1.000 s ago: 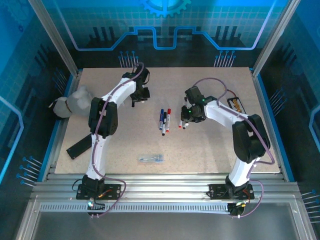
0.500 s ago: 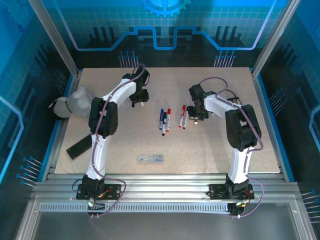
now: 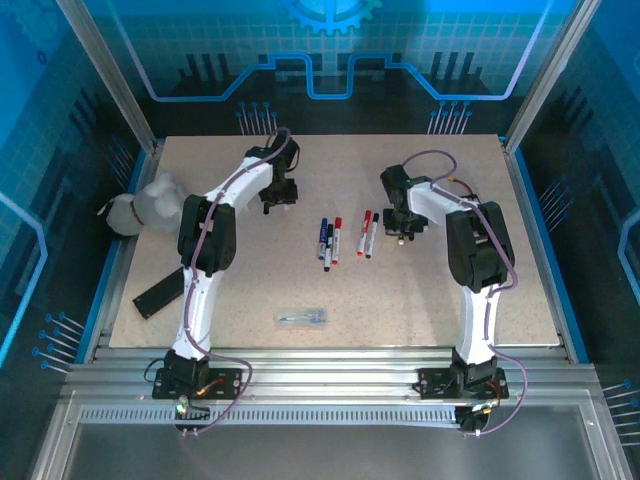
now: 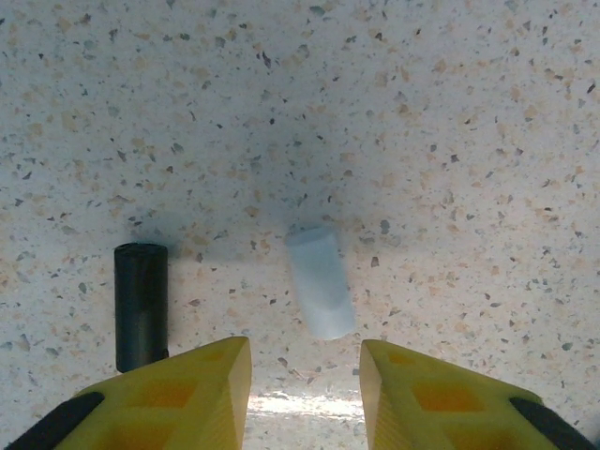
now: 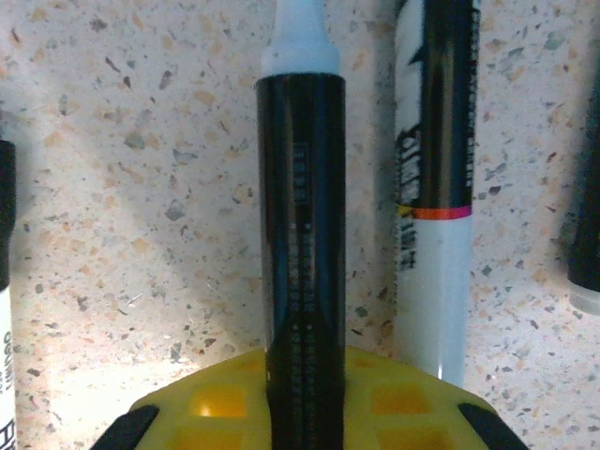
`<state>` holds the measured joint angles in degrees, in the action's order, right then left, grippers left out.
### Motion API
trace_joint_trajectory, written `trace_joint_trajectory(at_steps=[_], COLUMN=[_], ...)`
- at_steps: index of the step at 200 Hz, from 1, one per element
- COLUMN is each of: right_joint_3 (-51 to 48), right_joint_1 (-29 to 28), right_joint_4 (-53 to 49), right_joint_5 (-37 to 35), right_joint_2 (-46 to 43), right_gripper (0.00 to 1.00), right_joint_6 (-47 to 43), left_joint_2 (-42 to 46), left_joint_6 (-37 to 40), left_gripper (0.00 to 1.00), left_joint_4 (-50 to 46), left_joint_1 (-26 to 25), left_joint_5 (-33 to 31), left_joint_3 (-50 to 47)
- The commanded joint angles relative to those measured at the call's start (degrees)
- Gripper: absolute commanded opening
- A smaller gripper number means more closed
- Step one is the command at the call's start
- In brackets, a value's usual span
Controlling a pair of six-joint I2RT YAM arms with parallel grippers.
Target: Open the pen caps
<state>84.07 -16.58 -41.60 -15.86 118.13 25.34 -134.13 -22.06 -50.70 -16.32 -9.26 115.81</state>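
**Left hand spread over loose caps, right hand pinching a pen**

The left hand [image 4: 305, 361] hangs low over the tabletop [image 3: 450, 290], in its far half toward the left edge. Its yellow fingers [image 4: 202, 384] are spread, with nothing between them. Just beyond the fingertips a white cap [image 4: 321, 281] lies on its side, slightly tilted. A black cap [image 4: 141, 305] lies apart from it, its near end by one fingertip.

The right hand [image 5: 302, 380] sits right of the tabletop's middle, pinching a black-barrelled pen [image 5: 300, 216] whose white tip points away from it. A white pen [image 5: 433, 253] lies just beside it, parallel.

From above, two pens [image 3: 368, 233] lie beside that hand and three pens [image 3: 328, 240] at the tabletop's middle. A clear wrapper [image 3: 303, 317] lies toward the near edge.
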Motion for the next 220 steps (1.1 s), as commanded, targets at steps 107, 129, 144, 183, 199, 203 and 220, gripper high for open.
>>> trace_joint_trajectory(at_steps=[107, 129, 144, 183, 199, 203, 220], right_joint_3=[2.3, 1.6, 1.3, -0.5, -1.9, -2.5, -5.0], right_joint_1=[1.8, 1.5, 1.0, -1.3, -2.7, -3.1, -4.7], right_joint_4=[-5.3, -5.0, -4.7, -3.0, -1.5, -1.0, 1.6], right_joint_5=[-9.6, -10.7, -11.1, -8.3, -6.1, -5.3, -0.6], right_joint_2=[0.8, -1.7, -4.0, -12.2, -15.5, -16.4, -19.1], right_gripper=[0.33, 0.33, 0.33, 0.37, 0.4, 0.41, 0.43], right_joint_6=[0.3, 0.6, 0.7, 0.9, 1.1, 1.2, 2.1], left_joint_2=[2.5, 2.9, 3.2, 4.7, 5.2, 5.3, 5.5], left_joint_6=[0.4, 0.2, -0.1, -0.5, -0.7, -0.8, -1.1], left_gripper=[0.37, 0.37, 0.37, 0.4, 0.41, 0.42, 0.44], left_joint_4=[-1.6, -1.5, -1.4, 0.0, 0.9, 1.1, 2.2], left_joint_1=[-4.1, -4.9, -5.4, -6.6, -7.3, -7.5, -8.3], left_joint_5=[0.8, 1.2, 1.9, 3.7, 4.3, 4.5, 5.0], left_joint_3=[3.1, 3.0, 2.9, 0.8, -0.7, -1.0, -2.5])
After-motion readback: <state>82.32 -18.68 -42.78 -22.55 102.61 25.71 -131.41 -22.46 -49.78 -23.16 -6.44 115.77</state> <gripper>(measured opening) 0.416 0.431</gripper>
